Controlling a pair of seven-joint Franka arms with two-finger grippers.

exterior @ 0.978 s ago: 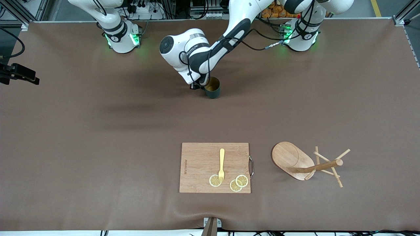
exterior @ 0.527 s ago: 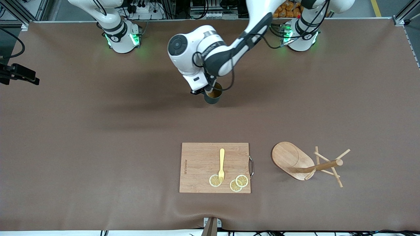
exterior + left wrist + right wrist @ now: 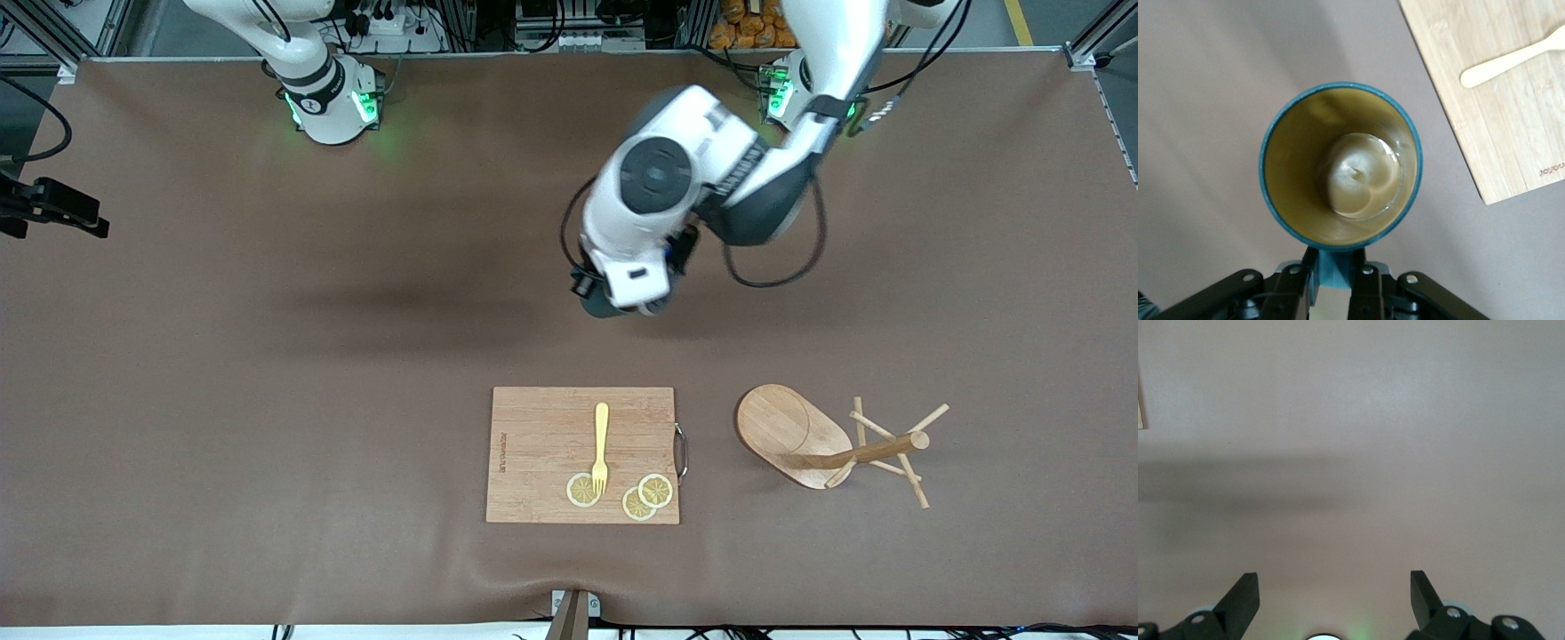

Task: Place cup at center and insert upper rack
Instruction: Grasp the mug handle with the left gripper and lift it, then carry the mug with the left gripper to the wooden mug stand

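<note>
Cup (image 3: 1340, 175) gripped by left tool (image 3: 1335, 283) over brown table (image 3: 267, 356) — right tool (image 3: 1335, 597) wide, waiting

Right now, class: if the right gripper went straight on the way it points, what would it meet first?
Most likely the bare brown table cover. The right gripper has its fingers open, and nothing else lies ahead of them in its wrist view, though how far off is unclear.

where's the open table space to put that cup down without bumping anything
Left gripper holds the cup over bare cloth, farther from the front camera than the cutting board. That middle stretch is free, as is the right arm's end. Crowded: the board and the tipped rack beside it. Right gripper waits, open.
</note>
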